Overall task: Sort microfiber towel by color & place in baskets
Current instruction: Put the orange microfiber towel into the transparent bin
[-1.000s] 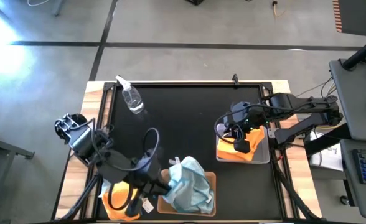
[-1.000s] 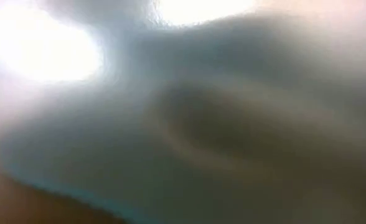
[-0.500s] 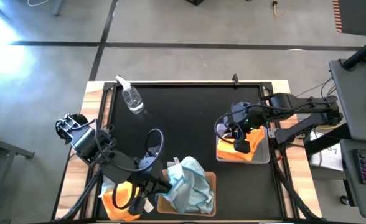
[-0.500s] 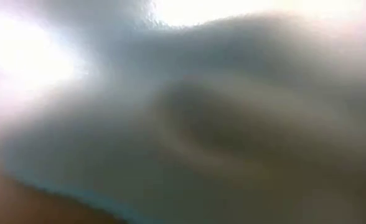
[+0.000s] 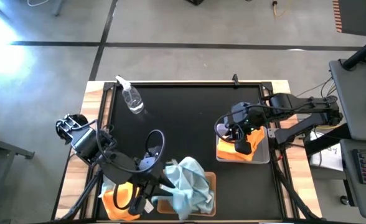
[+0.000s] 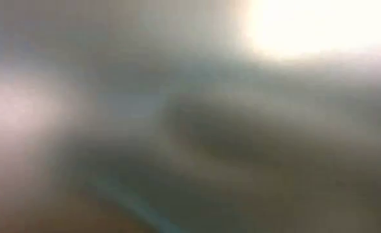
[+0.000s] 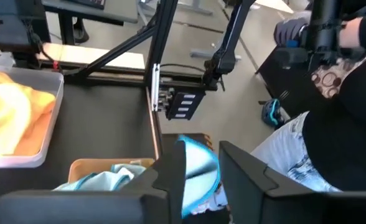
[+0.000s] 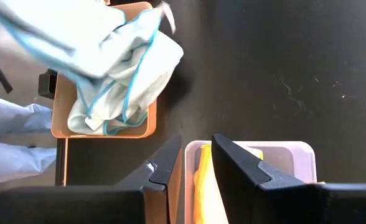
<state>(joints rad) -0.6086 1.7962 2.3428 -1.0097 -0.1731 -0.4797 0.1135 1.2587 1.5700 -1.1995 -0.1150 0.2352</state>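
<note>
A heap of pale blue microfiber towels point(image 5: 189, 186) lies in the tan basket point(image 5: 211, 179) at the near edge. My left gripper point(image 5: 164, 183) hangs just left of the heap. Its fingers stand apart, with a piece of pale blue towel point(image 7: 200, 167) between them. Another orange towel point(image 5: 116, 202) lies on the table under my left arm. Orange towels point(image 5: 228, 152) fill the grey basket point(image 5: 266, 149) at the right. My right gripper point(image 5: 239, 144) hovers above them, open with nothing between its fingers point(image 8: 195, 149). Something close up blocks the low view. My left gripper has a bit of the pale blue towel point(image 7: 198, 158) in the gap between its parted fingers, which come level from the table's left. I cannot tell whether either finger touches the cloth. The rest of that towel lies on the heap in the tan basket.
A clear spray bottle point(image 5: 132, 98) lies at the table's far left. The black mat between the two baskets is bare. A seated person point(image 7: 338, 130) shows beyond the table's near edge in the left wrist view.
The pale blue towel beside my left gripper has sagged and spread toward the near edge over the heap. Both arms have kept their places.
</note>
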